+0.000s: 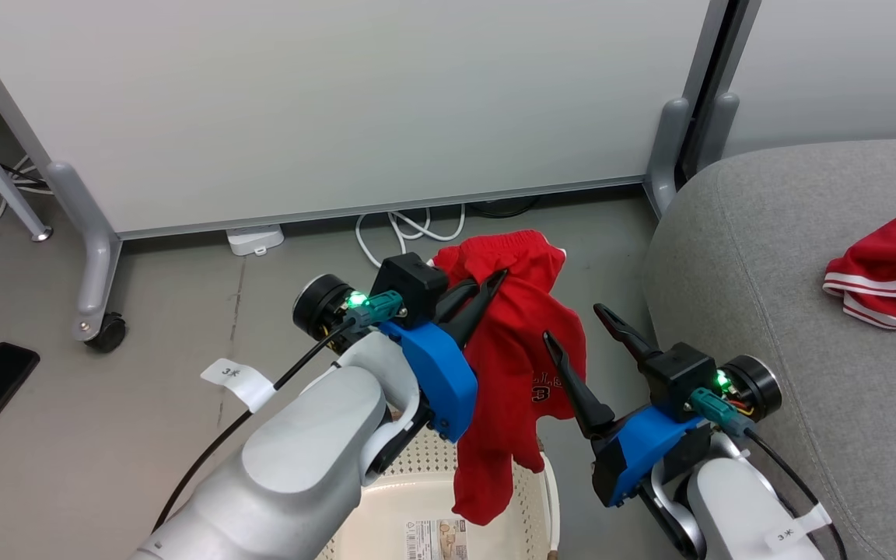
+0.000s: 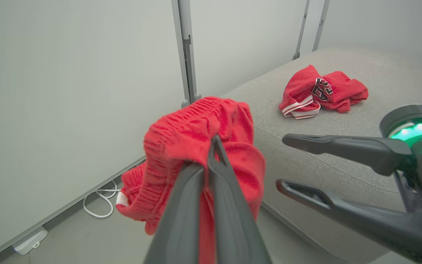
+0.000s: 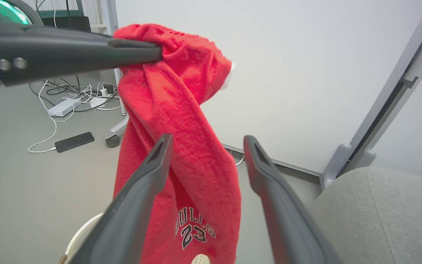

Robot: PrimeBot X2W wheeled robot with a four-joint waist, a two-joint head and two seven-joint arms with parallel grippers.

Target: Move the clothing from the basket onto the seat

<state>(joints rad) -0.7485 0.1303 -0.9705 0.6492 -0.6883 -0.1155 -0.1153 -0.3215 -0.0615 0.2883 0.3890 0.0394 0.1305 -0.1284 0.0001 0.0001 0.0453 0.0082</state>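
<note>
Red garment (image 1: 514, 350) dangles over basket (image 1: 390, 509); second garment (image 1: 883, 268) lies on grey seat (image 1: 767, 257).

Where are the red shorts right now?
Head view, centre: the red shorts hang from the shut left claw, over the basket, just left of the grey seat.

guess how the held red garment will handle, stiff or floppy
Likely floppy: the garment hangs limp from the left gripper, pinched at one bunched spot. Probably light: one pinch carries it. Its tail trails over the basket and may drag or snag.
</note>
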